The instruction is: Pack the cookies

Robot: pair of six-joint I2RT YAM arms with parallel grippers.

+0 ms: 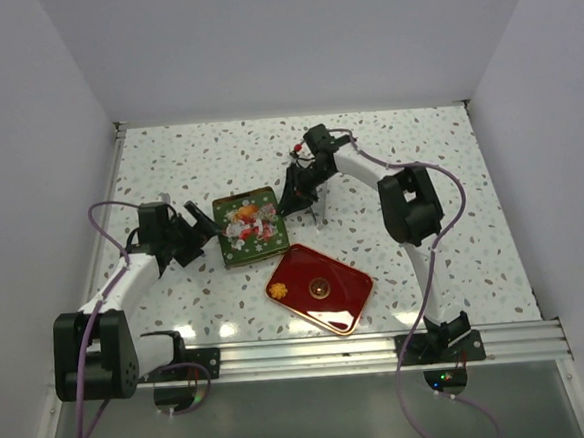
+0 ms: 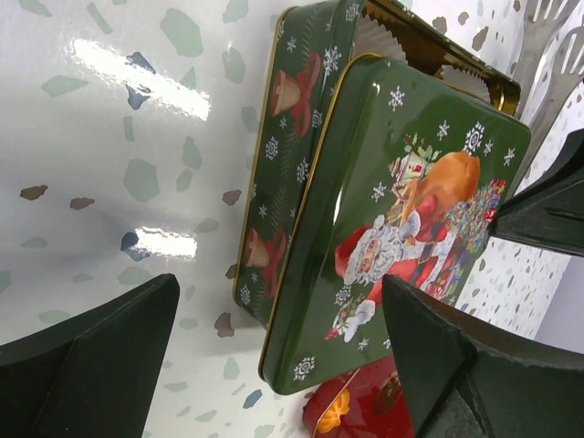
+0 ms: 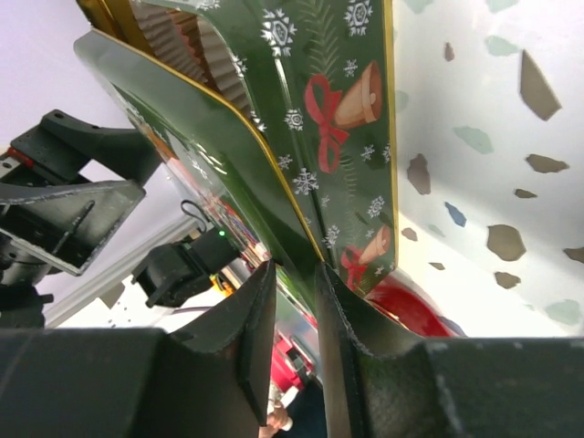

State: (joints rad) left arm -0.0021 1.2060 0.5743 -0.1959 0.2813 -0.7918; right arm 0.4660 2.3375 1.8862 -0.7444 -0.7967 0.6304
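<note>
A green Christmas tin (image 1: 236, 255) stands mid-table with its Santa lid (image 1: 247, 225) lying askew on top. My right gripper (image 1: 293, 201) is shut on the lid's far-right edge; in the right wrist view the lid (image 3: 196, 137) runs between the fingers (image 3: 251, 328). My left gripper (image 1: 205, 230) is open and empty at the tin's left side. In the left wrist view the lid (image 2: 411, 210) sits offset over the base (image 2: 283, 155). An orange flower cookie (image 1: 277, 293) and a dark brown cookie (image 1: 320, 288) lie on the red tray (image 1: 351, 310).
White paper cups (image 2: 392, 41) show inside the uncovered strip of the tin, and in the right wrist view (image 3: 178, 41). The red tray sits close against the tin's near corner (image 2: 365, 406). Walls enclose the table on three sides; a metal rail (image 1: 311, 353) runs along the near edge.
</note>
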